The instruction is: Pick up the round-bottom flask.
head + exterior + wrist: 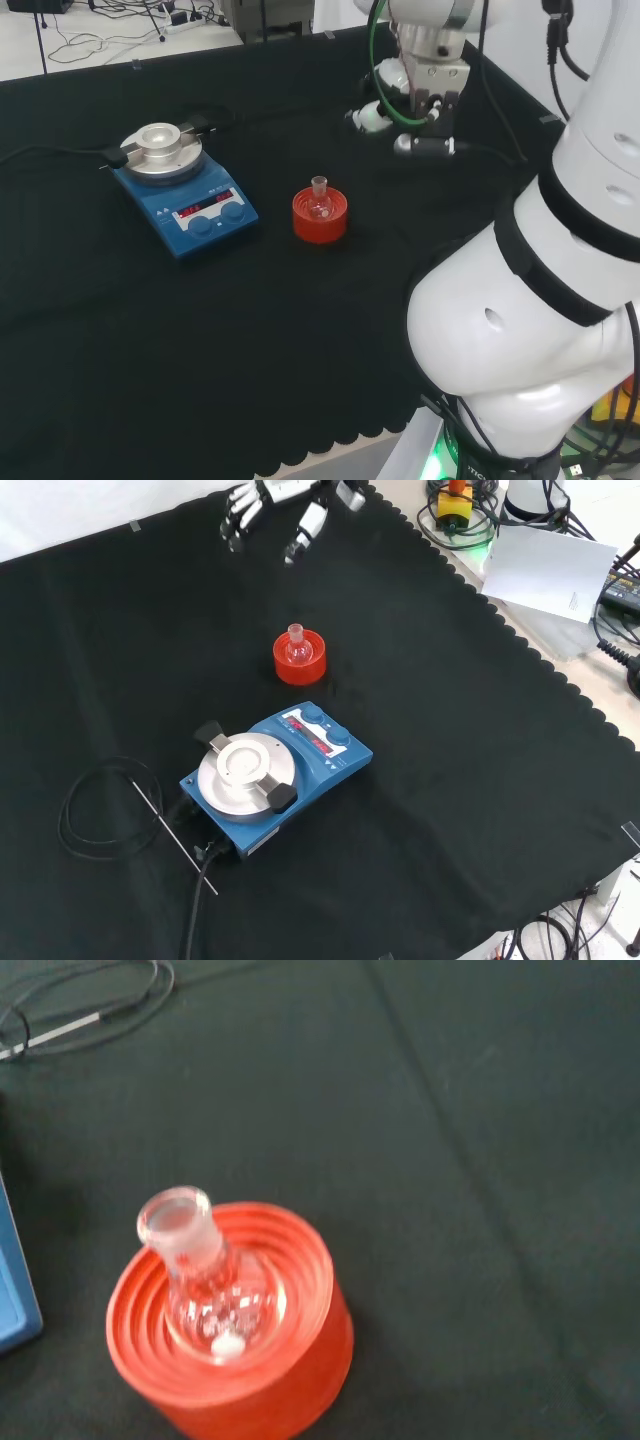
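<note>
A small clear round-bottom flask point(319, 201) stands upright in a red ribbed ring stand point(320, 220) near the middle of the cloth. The front view shows the flask point(296, 644) in the stand point(300, 660), and the wrist view shows the flask point(205, 1285) close up with a small white piece in its bulb, seated in the stand point(240, 1360). The hand point(275, 505) hangs above the cloth at the top of the front view, well apart from the flask, its fingers fairly straight and holding nothing. In the head view the hand point(415, 125) is to the flask's right.
A blue hotplate stirrer point(180, 185) with a round metal top stands left of the flask in the head view. Its black cable and a thin metal probe point(175, 830) lie on the cloth beside the stirrer point(275, 775). The arm's white links point(540, 280) rise at the right.
</note>
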Robot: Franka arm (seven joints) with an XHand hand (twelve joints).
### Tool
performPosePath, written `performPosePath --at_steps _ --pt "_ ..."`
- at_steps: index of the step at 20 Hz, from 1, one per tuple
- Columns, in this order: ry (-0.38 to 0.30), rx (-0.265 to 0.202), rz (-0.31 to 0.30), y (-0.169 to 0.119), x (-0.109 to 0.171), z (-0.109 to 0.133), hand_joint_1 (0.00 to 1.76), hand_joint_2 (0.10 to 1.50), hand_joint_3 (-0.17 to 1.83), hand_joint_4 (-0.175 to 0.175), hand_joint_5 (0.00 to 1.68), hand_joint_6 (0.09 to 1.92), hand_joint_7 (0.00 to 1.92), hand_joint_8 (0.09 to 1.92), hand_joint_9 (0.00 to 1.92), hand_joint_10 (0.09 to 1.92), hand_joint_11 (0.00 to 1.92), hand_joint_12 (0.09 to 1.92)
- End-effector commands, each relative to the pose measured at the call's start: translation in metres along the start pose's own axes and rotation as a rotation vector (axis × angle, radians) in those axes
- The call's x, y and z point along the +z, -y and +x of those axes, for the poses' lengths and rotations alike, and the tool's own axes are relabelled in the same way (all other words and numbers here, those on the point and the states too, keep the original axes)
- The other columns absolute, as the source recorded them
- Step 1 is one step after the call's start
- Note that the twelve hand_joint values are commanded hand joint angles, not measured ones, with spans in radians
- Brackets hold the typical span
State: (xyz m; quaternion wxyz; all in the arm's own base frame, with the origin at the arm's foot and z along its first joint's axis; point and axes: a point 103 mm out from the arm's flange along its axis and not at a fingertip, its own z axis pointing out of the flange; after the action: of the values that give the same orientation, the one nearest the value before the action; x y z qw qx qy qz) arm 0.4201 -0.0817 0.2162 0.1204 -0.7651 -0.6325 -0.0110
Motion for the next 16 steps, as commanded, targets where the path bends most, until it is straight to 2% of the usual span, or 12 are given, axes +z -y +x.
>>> performPosePath --at_steps 1,3,6,8,16 --pt "-0.049 -0.036 0.013 -0.007 0.041 0.011 0.78 0.94 0.14 -0.037 0.52 0.11 0.15 0.62 0.37 0.70 0.12 1.39" --pt "-0.059 -0.044 0.020 -0.006 0.048 0.013 0.83 0.89 0.18 -0.034 0.54 0.12 0.17 0.63 0.40 0.68 0.12 1.39" --pt "-0.067 -0.051 0.039 -0.004 0.058 0.016 0.86 0.74 0.45 -0.029 0.58 0.14 0.18 0.63 0.42 0.66 0.14 1.38" --pt "-0.085 -0.059 0.052 -0.003 0.066 0.018 0.87 0.70 0.54 -0.029 0.59 0.15 0.19 0.63 0.43 0.66 0.14 1.39" --pt "-0.079 -0.081 0.109 0.006 0.097 0.019 0.88 0.67 0.59 -0.034 0.64 0.18 0.21 0.64 0.44 0.66 0.14 1.39"
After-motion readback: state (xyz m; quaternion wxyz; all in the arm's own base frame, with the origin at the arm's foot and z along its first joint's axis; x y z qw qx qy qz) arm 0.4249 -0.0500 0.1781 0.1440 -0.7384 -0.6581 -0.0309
